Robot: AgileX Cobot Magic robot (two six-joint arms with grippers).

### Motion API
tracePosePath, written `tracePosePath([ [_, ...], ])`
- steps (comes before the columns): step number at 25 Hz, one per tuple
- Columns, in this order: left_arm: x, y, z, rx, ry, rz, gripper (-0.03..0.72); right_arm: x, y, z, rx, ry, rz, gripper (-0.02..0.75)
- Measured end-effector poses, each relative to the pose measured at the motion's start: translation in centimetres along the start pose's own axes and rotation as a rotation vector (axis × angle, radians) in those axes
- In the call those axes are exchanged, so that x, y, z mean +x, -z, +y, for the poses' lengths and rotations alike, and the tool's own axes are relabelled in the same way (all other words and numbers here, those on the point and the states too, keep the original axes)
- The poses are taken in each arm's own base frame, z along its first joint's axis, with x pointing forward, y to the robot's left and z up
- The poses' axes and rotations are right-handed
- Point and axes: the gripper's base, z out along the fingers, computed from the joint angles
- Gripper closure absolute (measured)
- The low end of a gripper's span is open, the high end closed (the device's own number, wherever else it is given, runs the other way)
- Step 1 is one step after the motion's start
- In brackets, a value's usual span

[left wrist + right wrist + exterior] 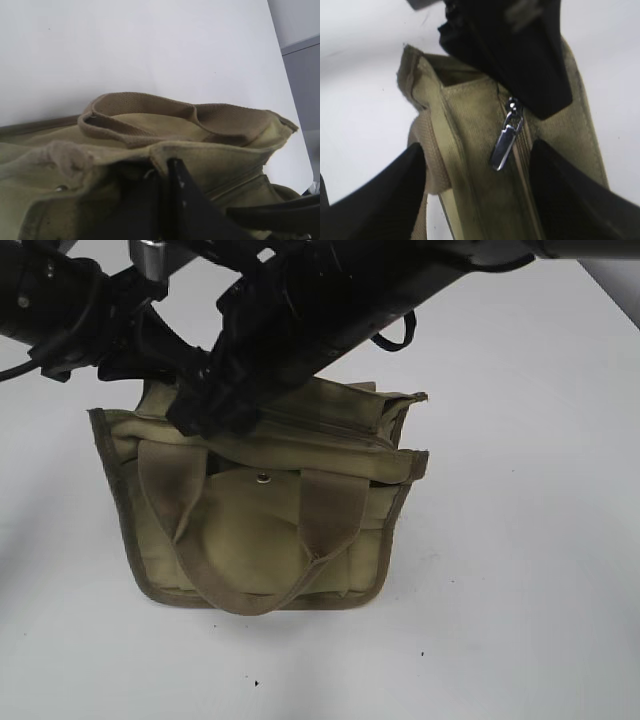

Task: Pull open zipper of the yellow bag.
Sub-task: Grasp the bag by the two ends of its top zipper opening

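On a white table, the yellow bag is pinned at its top edge by the left gripper, jaws pressed together, so the right gripper, spread, can take the zipper pull at its 12 o'clock.

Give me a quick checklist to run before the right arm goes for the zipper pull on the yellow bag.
1. Yellow bag upright on the table: ok.
2. Silver pull tab in sight, lying free on the zipper, nothing gripping it: ok.
3. Right gripper jaws open, one either side of the tab: ok.
4. Left gripper jaws shut at the bag's top edge: ok; whether they pinch the fabric: cannot tell.
5. Webbing handle hanging down the front, away from the zipper: ok.
6. Room between the two grippers near the tab: cannot tell; the left one looms just above it.
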Motion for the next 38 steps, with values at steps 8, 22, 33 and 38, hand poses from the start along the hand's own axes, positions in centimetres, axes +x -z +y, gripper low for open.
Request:
tracePosePath([
  [8, 0.1, 0.0, -0.1, 0.016, 0.013, 0.006, 0.678, -0.7, 0.0, -0.3, 0.034, -0.065, -0.077, 0.318],
  [22, -0.4, 0.5, -0.9, 0.040, -0.015, 0.035, 0.681, 0.5, -2.3, -0.7, 0.035, -0.042, -0.020, 0.477],
  [33, -0.3, 0.5, -0.8, 0.039, -0.020, 0.050, 0.681, 1.2, -2.6, -0.4, -0.009, -0.016, 0.045, 0.736],
  [38, -0.2, 0.5, -0.9, 0.048, -0.017, 0.059, 0.681, 1.8, -2.6, 0.0, -0.057, 0.001, 0.105, 0.736],
])
